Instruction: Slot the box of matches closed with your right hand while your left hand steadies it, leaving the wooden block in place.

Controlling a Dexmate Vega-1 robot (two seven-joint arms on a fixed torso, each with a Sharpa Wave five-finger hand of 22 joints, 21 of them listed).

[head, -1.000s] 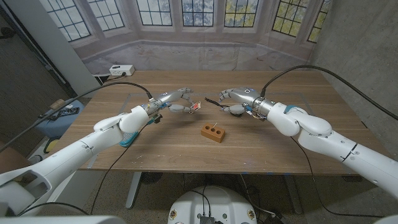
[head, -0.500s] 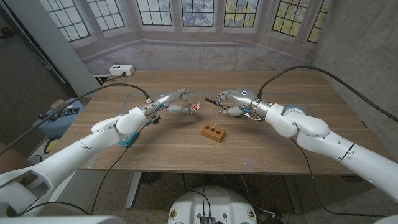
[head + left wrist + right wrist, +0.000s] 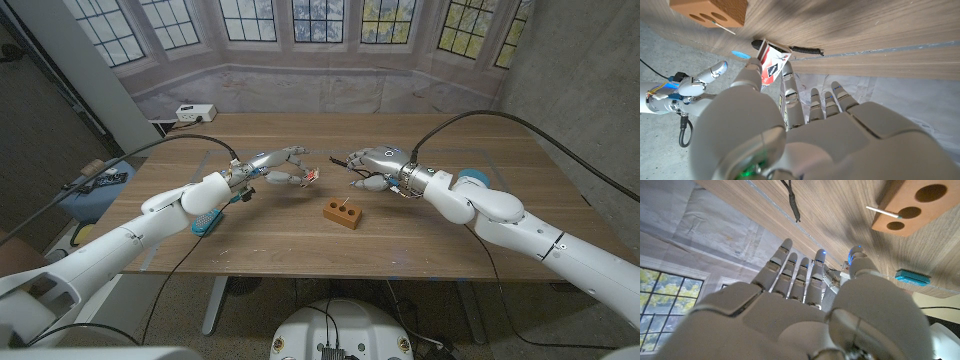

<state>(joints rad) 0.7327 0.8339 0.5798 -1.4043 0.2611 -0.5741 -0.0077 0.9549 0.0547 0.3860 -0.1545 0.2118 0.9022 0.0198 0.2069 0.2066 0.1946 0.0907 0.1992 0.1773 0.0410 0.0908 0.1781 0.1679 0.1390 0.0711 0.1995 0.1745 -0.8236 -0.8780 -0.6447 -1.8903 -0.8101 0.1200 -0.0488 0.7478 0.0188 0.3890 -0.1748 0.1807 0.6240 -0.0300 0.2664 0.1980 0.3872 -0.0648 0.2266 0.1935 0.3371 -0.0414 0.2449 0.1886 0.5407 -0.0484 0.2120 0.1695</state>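
Head view | left hand pinches box of matches above table | right hand just beside, fingers spread, empty

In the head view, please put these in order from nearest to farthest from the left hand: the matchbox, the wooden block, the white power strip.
1. matchbox: held at the fingertips of the left hand.
2. wooden block: on the table, nearer the robot, toward its right.
3. white power strip: far left corner of the table.
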